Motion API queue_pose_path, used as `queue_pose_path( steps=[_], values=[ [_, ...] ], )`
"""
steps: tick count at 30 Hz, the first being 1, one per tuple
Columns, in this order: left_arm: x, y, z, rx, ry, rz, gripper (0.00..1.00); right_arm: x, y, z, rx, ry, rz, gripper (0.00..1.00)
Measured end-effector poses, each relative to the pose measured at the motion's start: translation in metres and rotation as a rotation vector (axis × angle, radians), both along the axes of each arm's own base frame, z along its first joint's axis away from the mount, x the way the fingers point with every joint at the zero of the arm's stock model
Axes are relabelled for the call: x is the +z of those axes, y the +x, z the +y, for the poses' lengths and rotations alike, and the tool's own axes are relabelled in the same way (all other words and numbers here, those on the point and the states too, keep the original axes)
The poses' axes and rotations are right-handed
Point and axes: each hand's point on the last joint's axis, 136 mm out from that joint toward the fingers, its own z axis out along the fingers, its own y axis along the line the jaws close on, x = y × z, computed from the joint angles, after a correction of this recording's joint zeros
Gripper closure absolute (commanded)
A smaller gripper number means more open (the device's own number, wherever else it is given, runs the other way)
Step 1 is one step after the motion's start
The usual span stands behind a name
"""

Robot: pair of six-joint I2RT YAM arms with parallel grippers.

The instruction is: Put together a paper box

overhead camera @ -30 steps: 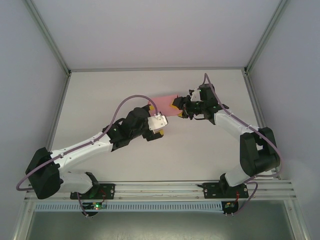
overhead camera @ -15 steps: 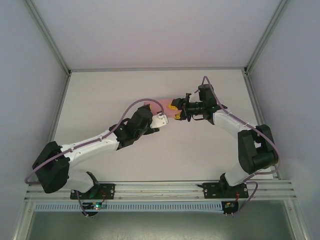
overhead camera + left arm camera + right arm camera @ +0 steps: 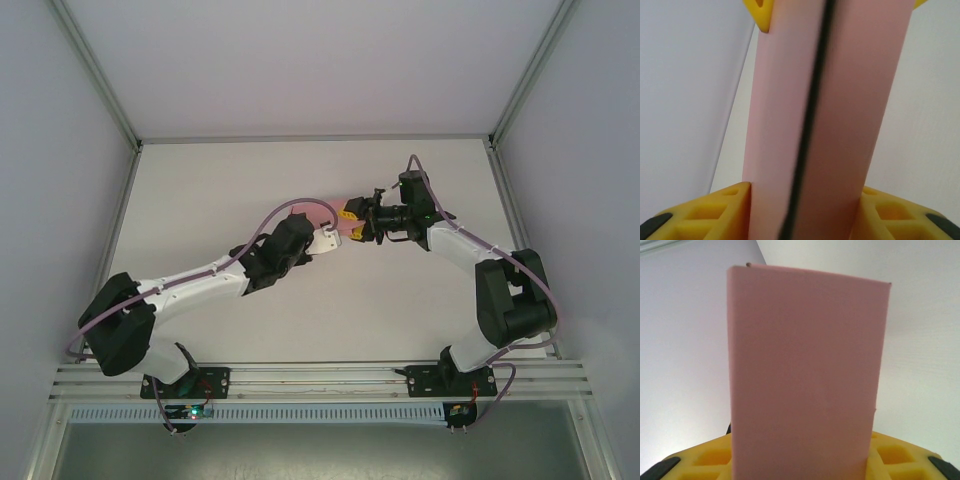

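Note:
The pink paper box [image 3: 333, 217] is held above the middle of the table between both grippers. In the left wrist view the paper box [image 3: 840, 115] runs up the frame with a dark seam along it, and my left gripper [image 3: 805, 212] has its yellow fingers [image 3: 730, 202] pressed against both sides. Yellow tips of the other gripper [image 3: 760, 10] hold its far end. In the right wrist view a flat pink face of the box [image 3: 805, 370] stands between the yellow fingers [image 3: 895, 455] of my right gripper [image 3: 802, 460], which is shut on it. From above, the left gripper [image 3: 325, 238] and right gripper [image 3: 352, 222] meet at the box.
The white tabletop [image 3: 200, 190] is ringed by an aluminium frame [image 3: 310, 139] and pale walls. Both arms reach in from the near rail [image 3: 320, 375], their cables looping above the wrists.
My left arm has stretched forward to the box and its jaws have closed from wide open onto the box's sides. The right gripper has kept its hold, shifting only slightly.

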Motion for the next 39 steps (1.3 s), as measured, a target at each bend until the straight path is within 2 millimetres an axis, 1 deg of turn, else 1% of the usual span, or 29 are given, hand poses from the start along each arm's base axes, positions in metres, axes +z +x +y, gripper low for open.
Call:
queue_pose_path(
  steps=[1, 2, 5, 11, 12, 13, 16, 18, 22, 24, 27, 30, 32, 34, 37, 39],
  values=[
    [-0.001, 0.000, 0.000, 0.000, 0.002, 0.003, 0.57, 0.000, 0.000, 0.000, -0.002, 0.000, 0.001, 0.50],
    [-0.001, 0.000, 0.000, 0.000, 0.002, 0.004, 0.59, 0.000, 0.000, 0.000, -0.002, 0.000, 0.000, 0.49],
    [0.000, 0.000, -0.001, 0.000, -0.008, 0.010, 0.62, 0.006, -0.002, 0.001, 0.010, 0.007, -0.024, 0.43],
    [0.003, -0.004, -0.001, -0.008, -0.044, 0.040, 0.64, 0.022, -0.005, -0.004, 0.013, -0.001, -0.102, 0.28],
    [0.003, -0.005, 0.000, -0.011, -0.046, 0.054, 0.65, 0.024, -0.006, -0.005, 0.009, -0.009, -0.121, 0.19],
    [0.003, -0.006, 0.002, -0.013, -0.048, 0.068, 0.65, 0.026, -0.005, -0.008, 0.003, -0.019, -0.139, 0.02],
    [0.002, -0.009, 0.005, -0.020, -0.051, 0.123, 0.65, 0.029, -0.004, -0.020, -0.017, -0.067, -0.190, 0.02],
    [-0.001, -0.011, 0.009, -0.027, -0.054, 0.177, 0.65, 0.028, -0.001, -0.031, -0.040, -0.122, -0.224, 0.02],
    [-0.004, -0.016, 0.025, -0.025, -0.064, 0.306, 0.65, 0.029, 0.002, -0.060, -0.103, -0.244, -0.302, 0.02],
    [-0.005, -0.023, 0.030, -0.044, -0.073, 0.379, 0.66, 0.033, 0.005, -0.076, -0.134, -0.332, -0.365, 0.02],
    [-0.010, -0.038, 0.033, -0.085, -0.071, 0.476, 0.66, 0.047, 0.011, -0.099, -0.173, -0.491, -0.516, 0.02],
    [-0.018, -0.058, 0.033, -0.141, -0.059, 0.567, 0.65, 0.073, 0.008, -0.113, -0.208, -0.593, -0.692, 0.02],
    [-0.022, -0.071, 0.035, -0.172, -0.050, 0.620, 0.65, 0.091, 0.001, -0.120, -0.243, -0.625, -0.804, 0.02],
    [-0.022, -0.079, 0.036, -0.197, -0.044, 0.661, 0.65, 0.101, -0.007, -0.125, -0.267, -0.647, -0.883, 0.02],
    [-0.022, -0.083, 0.036, -0.218, -0.040, 0.697, 0.65, 0.106, -0.013, -0.125, -0.250, -0.667, -0.968, 0.02],
    [-0.023, -0.082, 0.035, -0.224, -0.036, 0.719, 0.65, 0.105, -0.017, -0.119, -0.203, -0.684, -1.018, 0.02]
  ],
)
